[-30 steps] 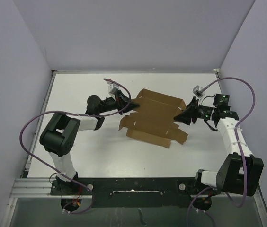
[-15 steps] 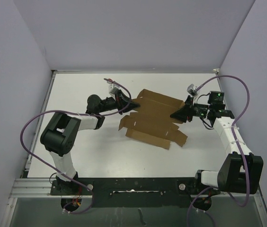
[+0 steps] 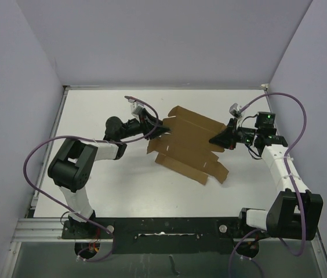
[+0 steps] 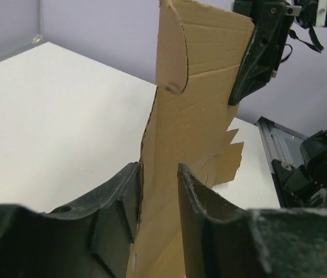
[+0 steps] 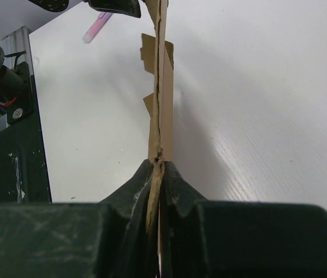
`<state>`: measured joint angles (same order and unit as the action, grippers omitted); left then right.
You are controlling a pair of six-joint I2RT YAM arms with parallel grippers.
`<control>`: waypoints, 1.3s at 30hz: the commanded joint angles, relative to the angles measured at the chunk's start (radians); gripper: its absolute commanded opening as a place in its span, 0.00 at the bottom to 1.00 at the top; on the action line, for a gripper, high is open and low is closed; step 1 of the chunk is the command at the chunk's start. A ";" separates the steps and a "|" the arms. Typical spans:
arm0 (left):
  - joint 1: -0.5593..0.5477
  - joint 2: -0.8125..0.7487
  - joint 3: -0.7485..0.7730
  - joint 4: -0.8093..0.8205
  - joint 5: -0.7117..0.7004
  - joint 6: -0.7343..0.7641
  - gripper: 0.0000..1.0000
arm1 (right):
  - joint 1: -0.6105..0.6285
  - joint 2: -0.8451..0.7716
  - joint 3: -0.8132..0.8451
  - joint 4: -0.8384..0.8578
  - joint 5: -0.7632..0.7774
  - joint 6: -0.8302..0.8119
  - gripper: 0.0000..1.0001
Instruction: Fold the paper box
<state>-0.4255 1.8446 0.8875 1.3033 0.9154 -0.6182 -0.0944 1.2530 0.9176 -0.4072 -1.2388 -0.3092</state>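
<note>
The paper box point(image 3: 189, 145) is a flat brown die-cut sheet with flaps, held up over the middle of the white table point(image 3: 94, 104). My right gripper point(image 3: 214, 141) is shut on its right edge. In the right wrist view the sheet point(image 5: 163, 104) runs edge-on out of the closed right gripper point(image 5: 159, 168). My left gripper point(image 3: 159, 128) is at the sheet's upper left flap. In the left wrist view the fingers of the left gripper point(image 4: 159, 174) stand apart with the cardboard point(image 4: 198, 116) showing in the gap between them. The right gripper point(image 4: 259, 52) shows at the sheet's far end.
Lilac walls point(image 3: 169, 40) close in the table on three sides. The black rail point(image 3: 163, 229) with both arm bases runs along the near edge. Purple cables point(image 3: 36, 156) loop off both arms. White table surface point(image 3: 123, 185) lies in front of the sheet.
My right gripper has shifted a little left with the sheet's right edge. The sheet has turned and its left end slid right. The left gripper has barely moved.
</note>
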 commanded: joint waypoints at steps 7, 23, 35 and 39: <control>0.056 -0.484 -0.269 -0.462 -0.373 0.087 0.40 | -0.003 -0.059 0.025 -0.034 0.015 -0.030 0.00; -0.081 -0.411 -0.231 -0.612 -0.631 0.115 0.00 | 0.012 -0.039 0.022 -0.030 0.024 -0.014 0.00; -0.134 -0.279 -0.187 -0.465 -0.597 0.135 0.00 | 0.015 -0.020 0.018 -0.029 0.015 -0.014 0.00; -0.148 -0.264 -0.202 -0.428 -0.576 0.136 0.00 | 0.017 -0.016 0.017 -0.028 0.013 -0.013 0.00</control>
<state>-0.5587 1.5536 0.6594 0.7593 0.3111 -0.5022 -0.0879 1.2339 0.9176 -0.4503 -1.2034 -0.3222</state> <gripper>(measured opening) 0.007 0.040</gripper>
